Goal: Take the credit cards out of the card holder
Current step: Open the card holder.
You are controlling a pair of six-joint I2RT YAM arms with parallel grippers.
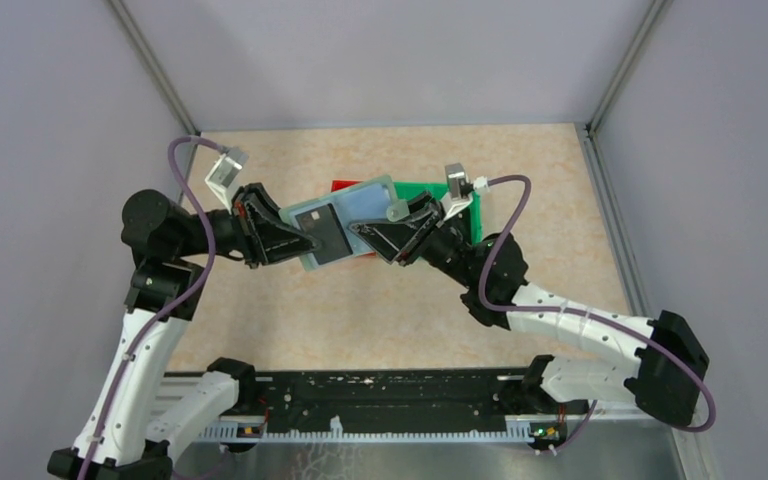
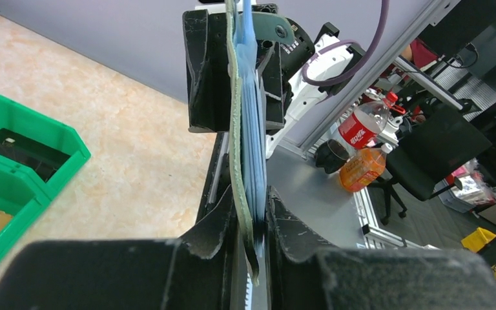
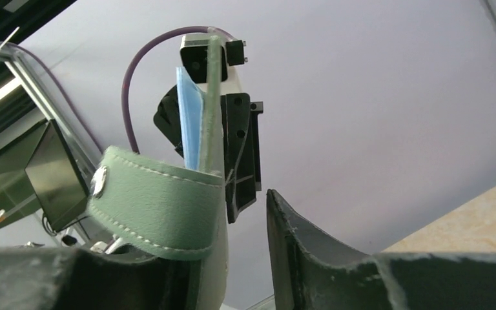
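Observation:
The card holder [image 1: 365, 203], pale grey-green with bluish inner pockets, hangs open in the air between both arms. A dark grey credit card [image 1: 322, 232] shows on its inner face. My left gripper [image 1: 298, 236] is shut on the holder's left edge. In the left wrist view the holder [image 2: 245, 135] runs edge-on between the pads [image 2: 253, 210]. My right gripper [image 1: 363, 235] stands open around the opposite edge. In the right wrist view the holder [image 3: 212, 110] lies against one finger, its tab [image 3: 158, 210] draped over it, with a gap to the other finger [image 3: 297, 239].
A red bin [image 1: 345, 186] and a green bin [image 1: 463, 208] sit on the table under and behind the holder. The green bin [image 2: 13, 161] also shows at the left of the left wrist view. Grey walls enclose the table on three sides.

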